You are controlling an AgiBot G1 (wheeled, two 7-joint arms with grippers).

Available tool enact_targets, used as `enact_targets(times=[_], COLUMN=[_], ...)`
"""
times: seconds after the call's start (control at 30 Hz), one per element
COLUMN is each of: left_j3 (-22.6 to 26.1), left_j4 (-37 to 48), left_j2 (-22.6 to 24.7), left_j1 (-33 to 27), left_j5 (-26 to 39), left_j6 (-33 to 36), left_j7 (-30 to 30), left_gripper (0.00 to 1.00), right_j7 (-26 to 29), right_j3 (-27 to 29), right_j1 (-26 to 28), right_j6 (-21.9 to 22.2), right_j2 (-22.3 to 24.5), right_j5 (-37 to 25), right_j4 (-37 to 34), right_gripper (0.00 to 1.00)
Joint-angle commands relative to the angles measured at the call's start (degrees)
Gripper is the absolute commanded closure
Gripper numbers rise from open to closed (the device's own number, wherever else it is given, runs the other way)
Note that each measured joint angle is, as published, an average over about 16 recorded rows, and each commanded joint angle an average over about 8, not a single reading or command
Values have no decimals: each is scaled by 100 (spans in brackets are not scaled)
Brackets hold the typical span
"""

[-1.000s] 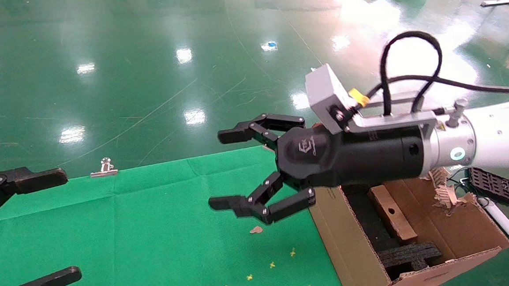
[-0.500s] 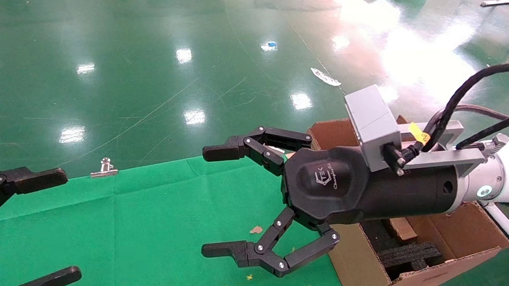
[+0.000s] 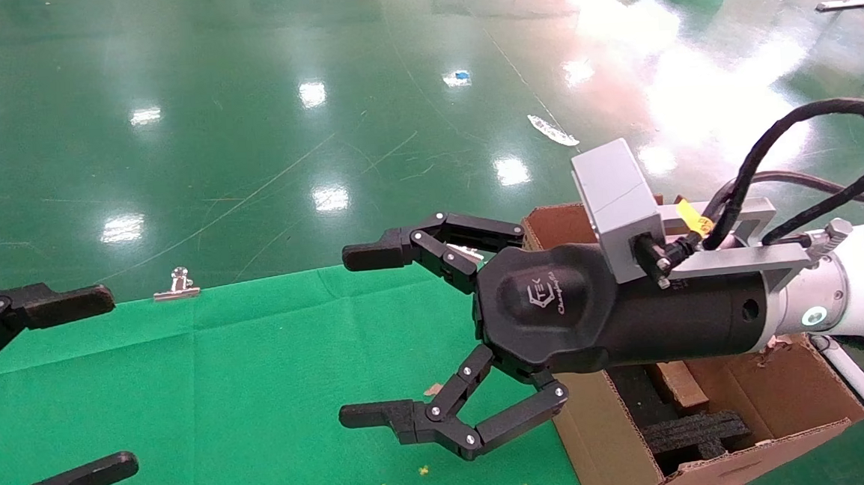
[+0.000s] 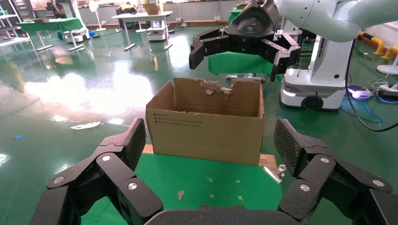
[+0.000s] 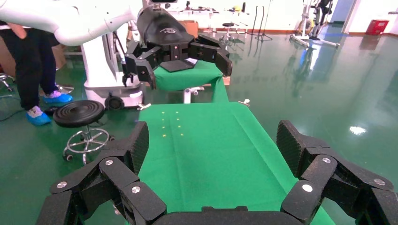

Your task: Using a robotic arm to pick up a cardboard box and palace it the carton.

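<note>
Since the box (image 3: 677, 385) already sits inside the carton (image 3: 602, 442) next to the foam (image 3: 695, 430), the right gripper (image 3: 378, 336) hangs empty beside the carton, jaws apart. Left gripper (image 3: 43, 386) is parked well away, jaws apart too.

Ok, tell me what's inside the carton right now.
Inside the carton, the head view shows black foam pieces and part of the small cardboard box. The right hand, open and empty, and its wrist cover the carton's far end.
</note>
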Motion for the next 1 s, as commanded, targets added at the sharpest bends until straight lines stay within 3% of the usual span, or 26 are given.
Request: enact_targets(times=[0.03, 1.0], left_j3=[0, 0], left_j4=[0, 0], left_j2=[0, 0], left_j1=[0, 0], left_j5=[0, 1], left_j6=[0, 0], left_j7=[0, 0], left_gripper=[0, 0], right_j7=[4, 19], right_j3=[-24, -108], right_j1=[19, 86], right_j6=[8, 39], right_j2=[4, 19], right_j5=[-6, -32], right_j4=[-5, -23], right_gripper=[0, 0])
